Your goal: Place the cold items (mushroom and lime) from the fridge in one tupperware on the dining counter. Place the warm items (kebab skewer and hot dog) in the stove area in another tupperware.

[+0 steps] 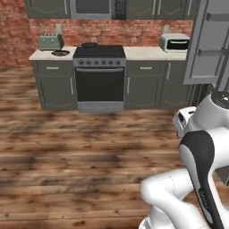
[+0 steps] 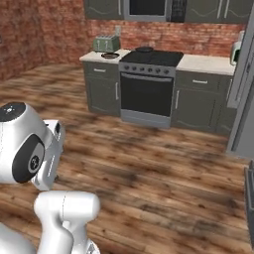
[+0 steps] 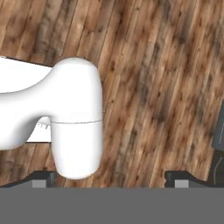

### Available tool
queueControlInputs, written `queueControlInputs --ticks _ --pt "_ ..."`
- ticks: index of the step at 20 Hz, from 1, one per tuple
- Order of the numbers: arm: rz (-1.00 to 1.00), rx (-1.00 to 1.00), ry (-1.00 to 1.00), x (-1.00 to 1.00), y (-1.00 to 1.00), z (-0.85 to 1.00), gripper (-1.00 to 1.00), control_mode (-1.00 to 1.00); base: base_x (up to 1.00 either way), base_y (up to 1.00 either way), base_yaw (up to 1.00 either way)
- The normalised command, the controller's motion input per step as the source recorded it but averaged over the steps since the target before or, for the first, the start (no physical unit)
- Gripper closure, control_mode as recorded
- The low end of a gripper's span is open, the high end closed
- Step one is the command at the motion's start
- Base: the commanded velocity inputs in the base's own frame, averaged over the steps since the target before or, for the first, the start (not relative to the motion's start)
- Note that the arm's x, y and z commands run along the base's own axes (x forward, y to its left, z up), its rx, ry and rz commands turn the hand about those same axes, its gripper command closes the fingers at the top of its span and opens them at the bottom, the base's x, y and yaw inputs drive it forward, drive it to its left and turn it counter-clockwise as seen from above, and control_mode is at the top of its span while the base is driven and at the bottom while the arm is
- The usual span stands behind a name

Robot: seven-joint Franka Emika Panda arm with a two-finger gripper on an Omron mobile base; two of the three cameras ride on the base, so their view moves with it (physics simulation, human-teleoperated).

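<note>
My gripper (image 3: pixel 111 177) points down at bare wooden floor. Its two dark fingertips (image 3: pixel 43 178) stand far apart, open, with nothing held between them. The stove (image 1: pixel 99 56) stands at the far wall, also seen as the stove (image 2: pixel 149 59) in the right base view, with a dark pan (image 1: pixel 89 44) on top. A small plate (image 1: pixel 60 53) lies on the counter left of it; what is on the plate I cannot tell. The fridge's open grey door (image 1: pixel 206 42) hangs at the right. The mushroom, lime, tupperware and dining counter are out of view.
A green toaster (image 1: pixel 50 42) sits at the counter's left end and a white toaster oven (image 1: pixel 175 43) at its right. Grey cabinets (image 1: pixel 145 85) run under the counter. Wide wooden floor (image 1: pixel 80 147) lies between me and the stove. Brick wall (image 2: pixel 30 34) closes the left side.
</note>
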Motion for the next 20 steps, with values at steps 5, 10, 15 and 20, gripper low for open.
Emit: queueControlInputs --ticks 5,10,15,20 --pt "0.0 0.0 0.0 0.0 0.0 0.0 -1.0 1.0 1.0 0.0 0.18" --pt "0.0 0.0 0.0 0.0 0.0 0.0 -1.0 1.0 1.0 0.0 0.24" --pt "0.0 0.0 0.0 0.0 0.0 0.0 -1.0 1.0 1.0 0.16 0.13" --pt "0.0 0.0 0.0 0.0 0.0 0.0 -1.0 1.0 1.0 0.72 0.0"
